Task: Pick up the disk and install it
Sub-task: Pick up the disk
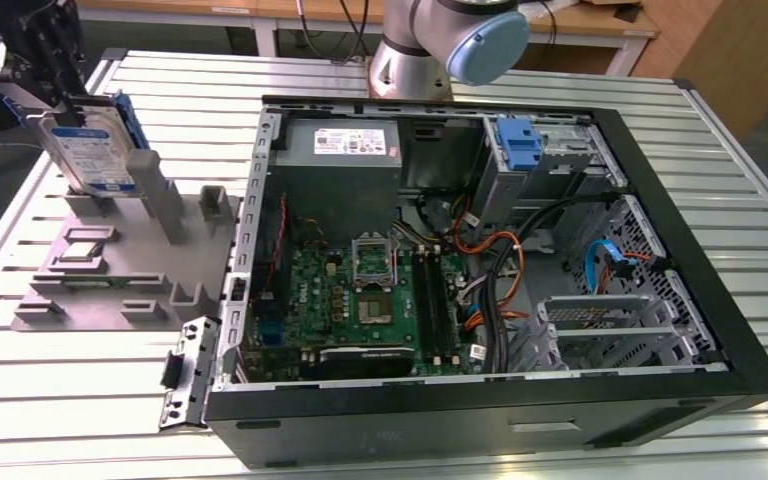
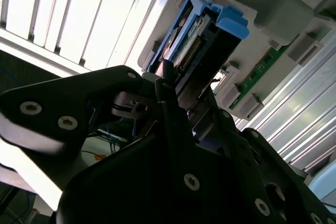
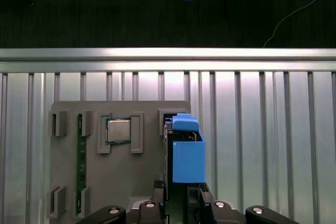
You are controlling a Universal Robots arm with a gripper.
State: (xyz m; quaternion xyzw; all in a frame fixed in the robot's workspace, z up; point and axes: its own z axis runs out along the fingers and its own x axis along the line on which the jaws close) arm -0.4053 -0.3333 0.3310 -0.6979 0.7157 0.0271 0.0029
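The disk (image 1: 91, 152) was held upright, clamped between the closed fingers of the gripper (image 1: 41, 112), over the grey fixture (image 1: 104, 285) on the desk (image 1: 51, 400); an open computer case (image 1: 491, 425) was set beside the fixture.

We find the computer case (image 1: 491, 420) lying open on the surface (image 1: 64, 410), with the holder tray (image 1: 104, 290) just beside it on the exterior view's left. The disk (image 1: 88, 150) stands on edge over the tray's far end, between the fingers (image 2: 169, 98), which clasp its upper end. In the first wrist view a processor chip (image 3: 119, 130) sits in a tray pocket next to the disk, and a memory stick (image 3: 81, 156) lies in a slot beyond the chip. Inside the case, the power supply (image 1: 344, 140) fills the far corner nearest the tray, the motherboard (image 1: 357, 300) lies on the floor in front of it, and a bracket (image 1: 520, 145) stands in the far bay on the exterior view's right.
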